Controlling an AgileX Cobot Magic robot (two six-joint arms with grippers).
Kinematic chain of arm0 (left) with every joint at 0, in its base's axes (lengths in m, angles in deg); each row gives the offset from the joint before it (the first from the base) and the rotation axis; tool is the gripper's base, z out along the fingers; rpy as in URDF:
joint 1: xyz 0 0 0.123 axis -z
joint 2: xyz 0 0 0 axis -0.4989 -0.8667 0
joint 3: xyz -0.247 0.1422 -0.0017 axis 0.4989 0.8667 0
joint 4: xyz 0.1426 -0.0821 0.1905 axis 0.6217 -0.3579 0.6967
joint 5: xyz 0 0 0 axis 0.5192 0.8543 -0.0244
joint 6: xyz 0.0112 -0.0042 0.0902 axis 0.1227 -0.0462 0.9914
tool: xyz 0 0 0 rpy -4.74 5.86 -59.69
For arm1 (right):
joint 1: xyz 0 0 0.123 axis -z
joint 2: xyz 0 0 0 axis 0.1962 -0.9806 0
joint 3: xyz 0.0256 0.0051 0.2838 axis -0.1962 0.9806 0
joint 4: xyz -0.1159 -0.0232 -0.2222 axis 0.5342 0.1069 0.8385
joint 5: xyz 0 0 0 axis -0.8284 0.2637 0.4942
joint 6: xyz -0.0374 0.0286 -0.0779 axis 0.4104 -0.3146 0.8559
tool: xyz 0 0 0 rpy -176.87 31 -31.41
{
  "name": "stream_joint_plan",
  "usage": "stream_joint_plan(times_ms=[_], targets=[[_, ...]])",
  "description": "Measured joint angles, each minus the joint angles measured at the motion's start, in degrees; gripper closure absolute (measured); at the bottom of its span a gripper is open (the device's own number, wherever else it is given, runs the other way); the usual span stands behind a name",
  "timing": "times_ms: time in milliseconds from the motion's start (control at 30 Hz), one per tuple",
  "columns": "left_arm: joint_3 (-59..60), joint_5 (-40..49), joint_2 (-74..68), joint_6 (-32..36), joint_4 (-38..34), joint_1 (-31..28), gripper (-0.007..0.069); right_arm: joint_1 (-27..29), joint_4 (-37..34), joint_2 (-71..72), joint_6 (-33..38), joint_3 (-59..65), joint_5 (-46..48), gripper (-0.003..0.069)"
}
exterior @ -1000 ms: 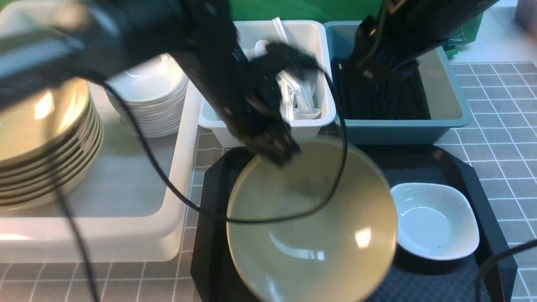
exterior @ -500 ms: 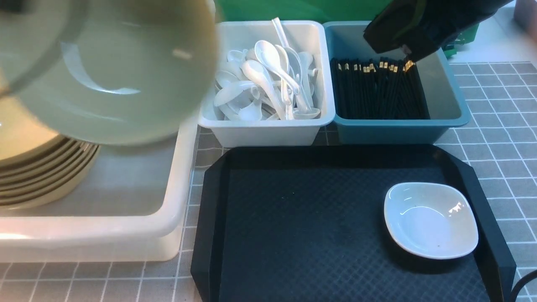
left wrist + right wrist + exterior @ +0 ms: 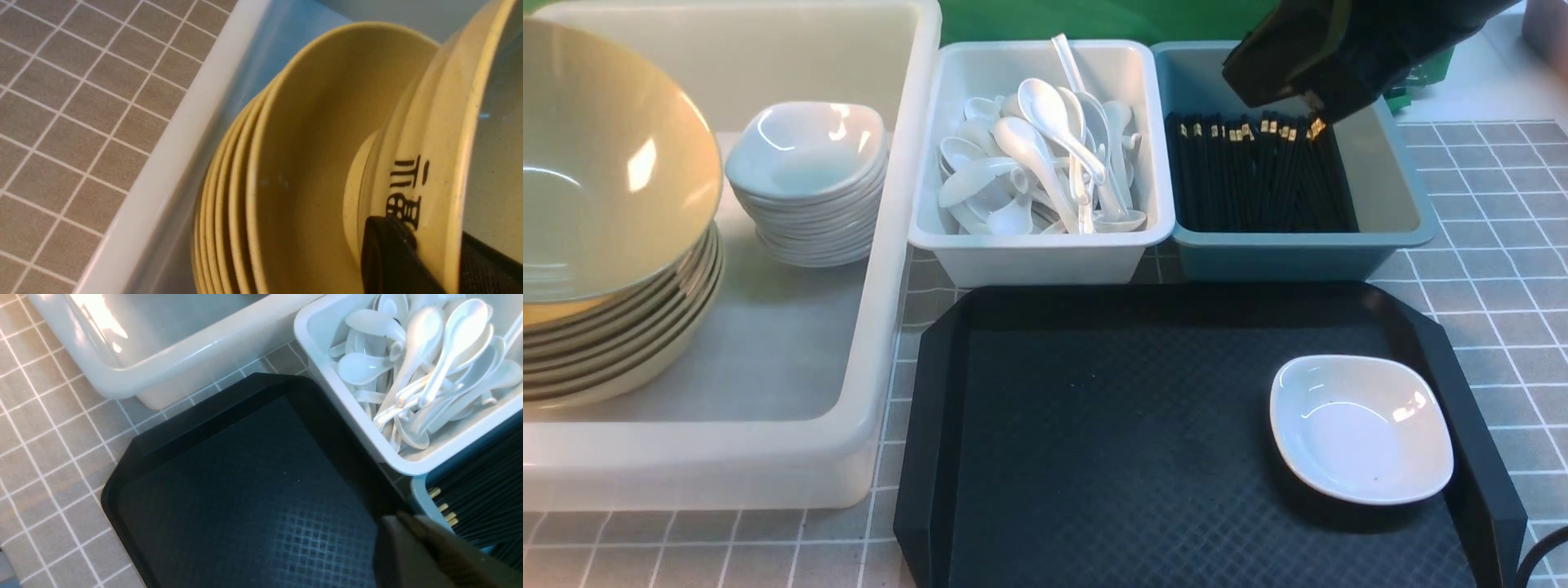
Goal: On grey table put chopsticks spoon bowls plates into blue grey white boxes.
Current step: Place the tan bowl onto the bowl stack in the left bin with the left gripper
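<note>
Grey table [image 3: 1486,204], left fingers [image 3: 388,257] clamped on tilted bowl [image 3: 596,163], right fingers [image 3: 412,551] together.

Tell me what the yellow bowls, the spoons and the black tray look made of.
Bowls: likely melamine or similar moulded plastic; satin, finely speckled, soft highlights.
Spoons: glazed ceramic or glossy melamine; sharp white glints, can't tell which.
Tray: moulded plastic; matte black, embossed grid texture.
</note>
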State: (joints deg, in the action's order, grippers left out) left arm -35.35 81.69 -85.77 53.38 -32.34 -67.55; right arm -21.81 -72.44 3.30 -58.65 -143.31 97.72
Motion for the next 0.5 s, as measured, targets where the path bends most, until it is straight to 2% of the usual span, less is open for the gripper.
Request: stream_joint_plan(times_ms=[167, 233, 267, 300, 333, 400, 433, 500], targets=[[0.4, -2.6, -1.9, 0.9, 4.9, 2.3, 0.0501, 0.0, 0.0, 0.0, 0.4, 1.9, 0.0, 0.0624], [0.4, -2.6, -2.4, 1.0, 7.1, 3.2, 0.0421, 0.0, 0.0, 0.0, 0.4, 2.6, 0.0, 0.0624], [0.4, -2.7, -2.5, 1.0, 8.9, 3.7, 0.0348, 0.0, 0.0, 0.0, 0.6, 3.2, 0.1, 0.0624], [0.4, -2.7, -2.5, 0.9, 9.7, 3.8, 0.0326, 0.0, 0.0, -0.1, 0.7, 3.3, 0.0, 0.0624], [0.5, -2.8, -2.4, 0.2, 11.2, 4.3, 0.023, 0.0, 0.0, -0.2, 1.0, 3.7, 0.0, 0.0624], [0.5, -2.9, -1.9, -0.7, 12.5, 4.6, 0.0149, 0.0, 0.0, -0.4, 1.1, 3.9, 0.0, 0.0624], [0.5, -2.9, -1.9, -0.8, 12.5, 4.6, 0.014, 0.0, 0.0, -0.4, 1.1, 3.9, 0.0, 0.0624], [0.5, -3.2, -0.1, -2.2, 15.4, 4.8, 0.0032, 0.0, 0.0, -0.4, 1.2, 4.1, 0.0, 0.0624]])
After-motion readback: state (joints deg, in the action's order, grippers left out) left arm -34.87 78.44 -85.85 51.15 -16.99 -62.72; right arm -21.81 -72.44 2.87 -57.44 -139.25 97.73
